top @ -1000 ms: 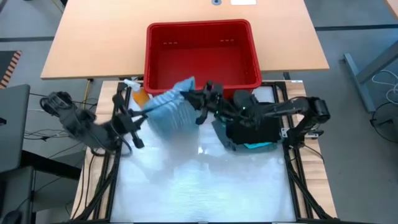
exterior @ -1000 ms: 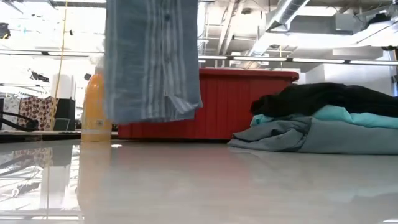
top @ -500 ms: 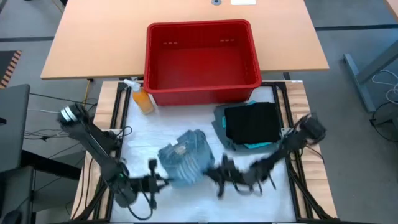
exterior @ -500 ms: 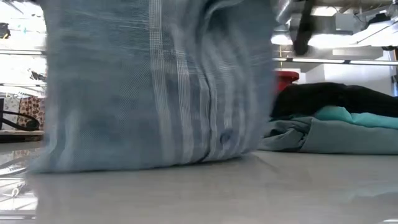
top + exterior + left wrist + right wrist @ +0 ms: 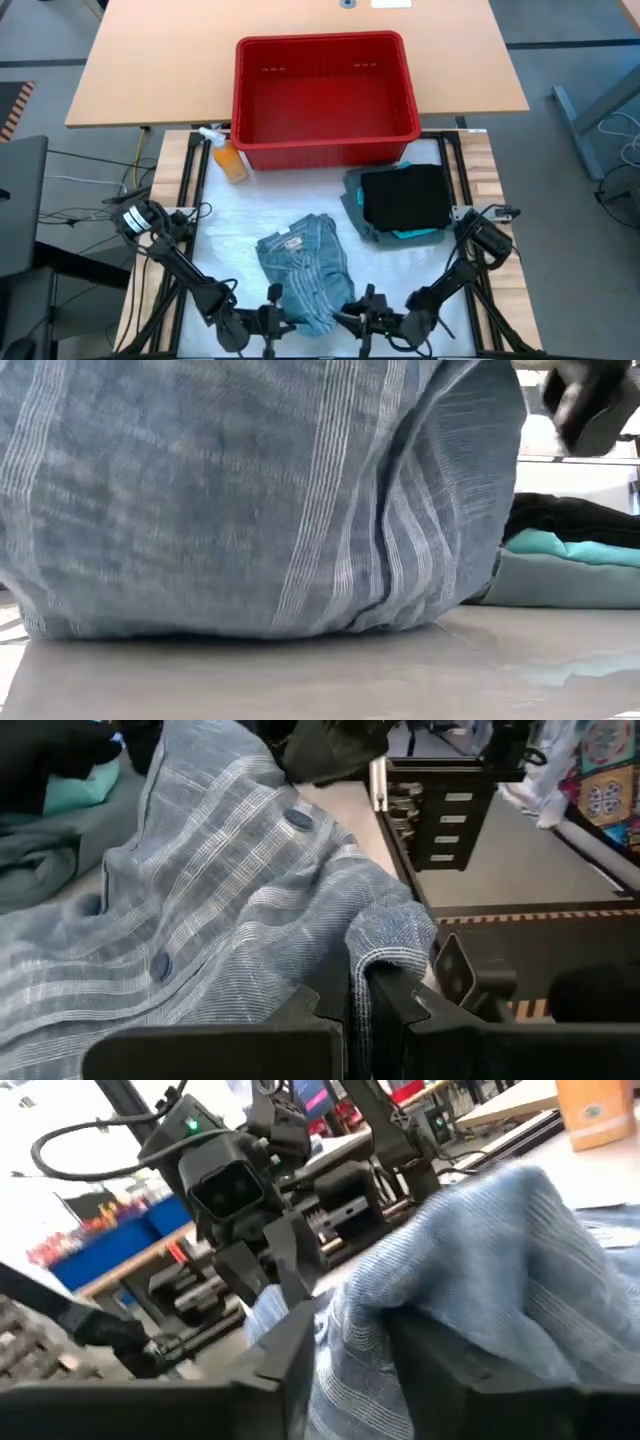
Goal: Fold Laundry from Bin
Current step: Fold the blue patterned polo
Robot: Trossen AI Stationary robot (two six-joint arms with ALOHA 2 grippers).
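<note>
A mottled blue-grey striped shirt [image 5: 300, 265] lies stretched along the table's middle, its collar label up, and fills the low view [image 5: 250, 500]. Both grippers stand level at its near end. My left gripper [image 5: 272, 322] is shut on the cloth. Beside it, my right gripper [image 5: 352, 320] has its fingers apart with bunched cloth between them. The red bin [image 5: 325, 42] stands at the far side, and no laundry shows inside it. A folded stack [image 5: 405, 200] of black, turquoise and grey-green garments rests on the table at the right. My left gripper pinches a bunched fold of the shirt's near edge [image 5: 385, 935] between its two fingers, coming level from the table's near left. The cloth runs slack from the fingers onto the table. My right gripper's fingers [image 5: 290, 1360] stand apart around a bunched fold of the shirt's near edge [image 5: 350, 1330], coming level from the near right. The fold lies slack between them and against them.
An orange spray bottle [image 5: 228, 160] stands at the bin's near left corner. The folded stack shows behind the shirt in the low view [image 5: 570, 560]. The table's black frame rails [image 5: 470, 250] run along both sides.
Both grippers have swept down from high by the bin toward the table's near edge, carrying the shirt. It hung below them; now its far part is laid flat on the table, with its near end at the grippers.
</note>
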